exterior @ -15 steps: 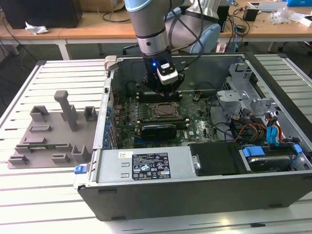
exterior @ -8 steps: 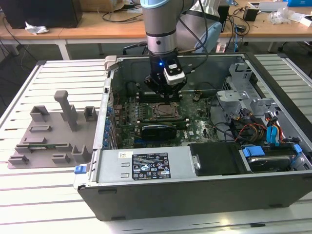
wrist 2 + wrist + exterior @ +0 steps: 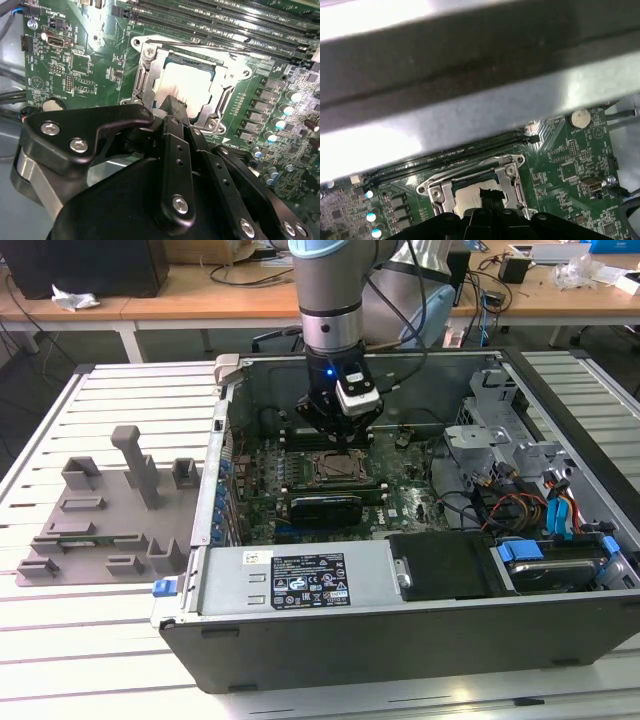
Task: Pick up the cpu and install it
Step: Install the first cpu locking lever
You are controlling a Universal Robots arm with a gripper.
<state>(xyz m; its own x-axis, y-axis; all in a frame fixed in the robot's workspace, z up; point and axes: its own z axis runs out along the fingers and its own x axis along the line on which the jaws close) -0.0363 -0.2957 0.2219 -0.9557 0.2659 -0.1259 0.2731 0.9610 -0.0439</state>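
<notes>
Item: cpu (image 3: 186, 87), a flat square chip with a pale silvery top and thin dark green rim, lay level in the socket (image 3: 145, 75) on the green board (image 3: 85, 70), directly under the pincer's tip.

Pincer (image 3: 337, 436): hung low over the socket inside the open computer case (image 3: 300, 640) on the slatted table (image 3: 100, 640); in the second wrist view its fingers (image 3: 172, 107) stood drawn together at the chip's near edge; they did not pinch the chip, and whether they touched it could not be told.

Risks, as judged: a tilted chip could seat crooked and bend contacts, caused by uneven pressing; a sideways drag could scrape it against the metal frame; the memory slots (image 3: 235, 30) just beyond the pincer could be knocked by the arm
</notes>
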